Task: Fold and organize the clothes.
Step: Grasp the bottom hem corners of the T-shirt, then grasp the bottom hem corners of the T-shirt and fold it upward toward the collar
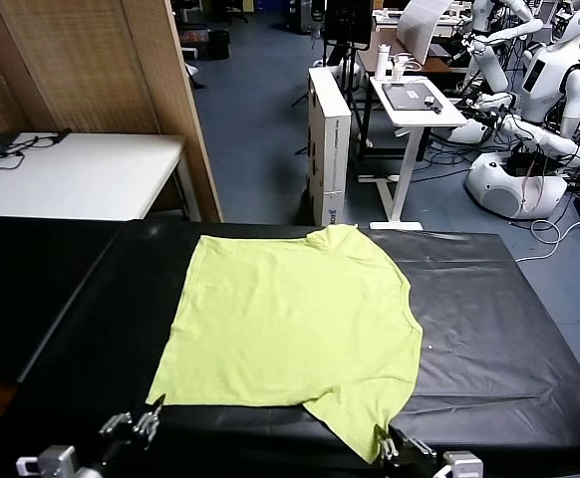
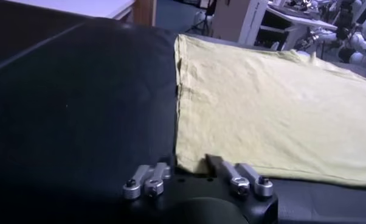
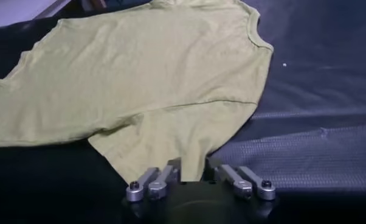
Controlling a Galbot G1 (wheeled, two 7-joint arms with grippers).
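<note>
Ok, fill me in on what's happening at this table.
A two-armed robot is starting to fold a lime-green T-shirt lying flat on a black table. Both grippers sit at the near edge with jaws closing on the fabric: the left gripper on the shirt's near hem corner, the right gripper on the tip of the near sleeve. No fold is made yet.
</note>
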